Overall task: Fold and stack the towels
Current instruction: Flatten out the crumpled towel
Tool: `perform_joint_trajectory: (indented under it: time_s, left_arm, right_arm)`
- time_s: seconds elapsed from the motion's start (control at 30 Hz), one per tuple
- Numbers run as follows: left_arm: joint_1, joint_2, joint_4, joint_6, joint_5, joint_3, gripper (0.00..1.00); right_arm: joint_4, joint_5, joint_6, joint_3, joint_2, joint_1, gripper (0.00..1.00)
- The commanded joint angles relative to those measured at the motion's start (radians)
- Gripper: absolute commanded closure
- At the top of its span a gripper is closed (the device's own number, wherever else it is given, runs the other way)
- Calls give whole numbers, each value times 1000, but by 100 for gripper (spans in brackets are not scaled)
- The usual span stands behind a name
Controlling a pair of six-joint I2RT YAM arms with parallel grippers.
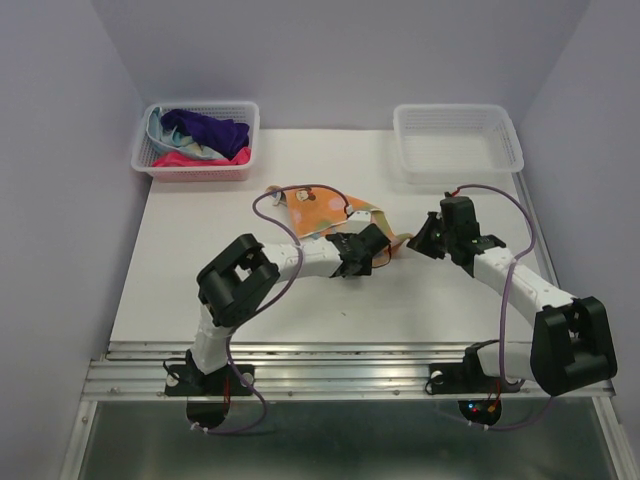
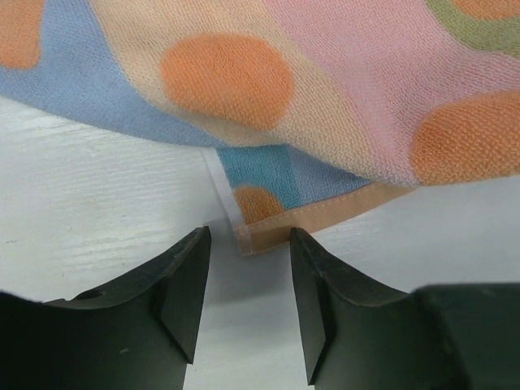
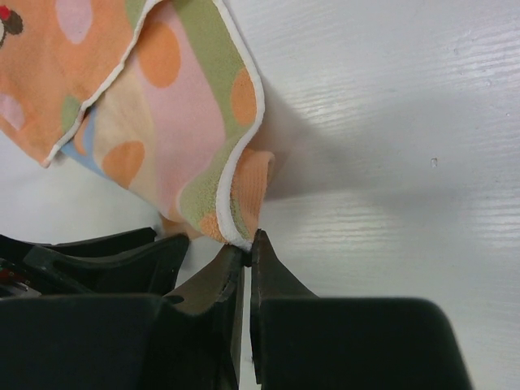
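Observation:
A spotted towel (image 1: 318,210) in orange, pink, blue and green lies rumpled on the white table (image 1: 200,280). My right gripper (image 3: 248,244) is shut on the white-hemmed edge of the spotted towel (image 3: 187,122), which rises a little off the table there. My left gripper (image 2: 248,237) stands open at a tan-hemmed corner of the spotted towel (image 2: 325,81), with the corner between its fingertips. From above, the left gripper (image 1: 376,250) and the right gripper (image 1: 424,240) sit close together at the towel's near right end. More towels, purple (image 1: 205,128), pink-red and light blue, are heaped in the left basket (image 1: 148,160).
An empty white mesh basket (image 1: 457,165) stands at the back right of the table. Purple cables loop over both arms and over the towel. In the right wrist view the left gripper's black fingers (image 3: 106,260) show just to the left of mine.

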Motion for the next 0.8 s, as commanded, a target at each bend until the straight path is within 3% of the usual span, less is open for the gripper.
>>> perform_joint_trajectory:
  time_s: [0.0,0.07,0.2,0.27,0.3,0.33,0.57,0.77]
  left_arm:
    - [-13,61,-48,-20,37,11,52]
    - [-13,76,-48,-20,33,19,55]
    - [-10,96,-57,-20,18,40,73]
    - [-7,101,-62,-18,15,51,75]
    - [-4,106,-66,-18,9,62,80]
    - [-1,106,-72,-17,6,68,99]
    - [0,-34,-57,0,-72,11,100]
    - [-2,-426,16,62,-106,-130,100]
  right_arm:
    - [38,16,7,-3,3,6,99]
    - [38,13,5,-6,0,6,99]
    - [39,2,0,-12,-10,6,99]
    - [48,0,0,-19,-16,4,99]
    - [50,-1,-3,-26,-20,6,99]
    - [52,-3,-4,-28,-28,6,99]
    - [52,-50,-38,-26,-63,6,99]
    - [114,-289,-6,29,-137,6,99]
